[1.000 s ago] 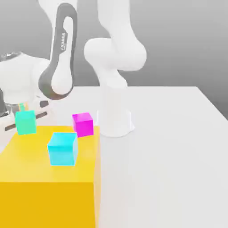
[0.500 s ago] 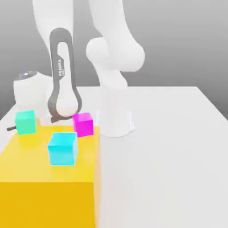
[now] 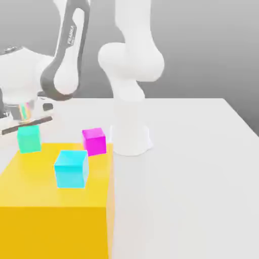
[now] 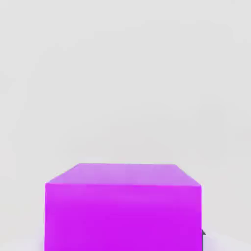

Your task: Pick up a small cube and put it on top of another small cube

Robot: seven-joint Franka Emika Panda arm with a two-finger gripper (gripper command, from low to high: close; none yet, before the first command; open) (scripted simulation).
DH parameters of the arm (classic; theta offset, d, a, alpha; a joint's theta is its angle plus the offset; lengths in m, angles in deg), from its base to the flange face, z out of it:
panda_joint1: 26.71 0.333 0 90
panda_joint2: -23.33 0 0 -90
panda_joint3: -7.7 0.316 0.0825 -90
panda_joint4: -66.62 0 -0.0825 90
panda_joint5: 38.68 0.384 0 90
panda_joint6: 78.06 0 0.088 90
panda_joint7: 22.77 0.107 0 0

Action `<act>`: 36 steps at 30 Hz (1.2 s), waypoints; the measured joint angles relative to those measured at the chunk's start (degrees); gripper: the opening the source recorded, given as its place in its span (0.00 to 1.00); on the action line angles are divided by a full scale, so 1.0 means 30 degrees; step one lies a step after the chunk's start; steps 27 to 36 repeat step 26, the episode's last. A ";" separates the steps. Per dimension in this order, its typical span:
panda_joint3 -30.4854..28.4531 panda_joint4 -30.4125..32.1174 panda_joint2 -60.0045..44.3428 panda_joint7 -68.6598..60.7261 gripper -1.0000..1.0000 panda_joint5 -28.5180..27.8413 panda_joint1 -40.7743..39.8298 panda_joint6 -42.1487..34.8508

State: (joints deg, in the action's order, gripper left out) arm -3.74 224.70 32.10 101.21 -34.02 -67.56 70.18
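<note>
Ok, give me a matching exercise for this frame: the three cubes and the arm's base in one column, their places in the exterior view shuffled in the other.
Things:
1. sea-green cube
2. magenta cube
3. light cyan-blue cube
4. arm's white base

Places:
A. on the yellow block, nearest the camera
B. on the white table, just to the exterior view's right of the yellow block
C. at the yellow block's far edge, towards the exterior view's left
D. at the yellow block's far corner, on the exterior view's right

Pairs: 1-C, 2-D, 3-A, 4-B
</note>
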 joint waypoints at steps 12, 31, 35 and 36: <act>0.0779 -0.4255 0.5002 -0.7715 0.00 0.2175 0.3642 -0.9330; 0.6210 -0.1945 0.6893 -0.7291 1.00 -0.0034 0.6848 -0.8409; 0.6210 -0.1945 0.6893 -0.7291 1.00 -0.0034 0.6848 -0.8409; 0.6210 -0.1945 0.6893 -0.7291 1.00 -0.0034 0.6848 -0.8409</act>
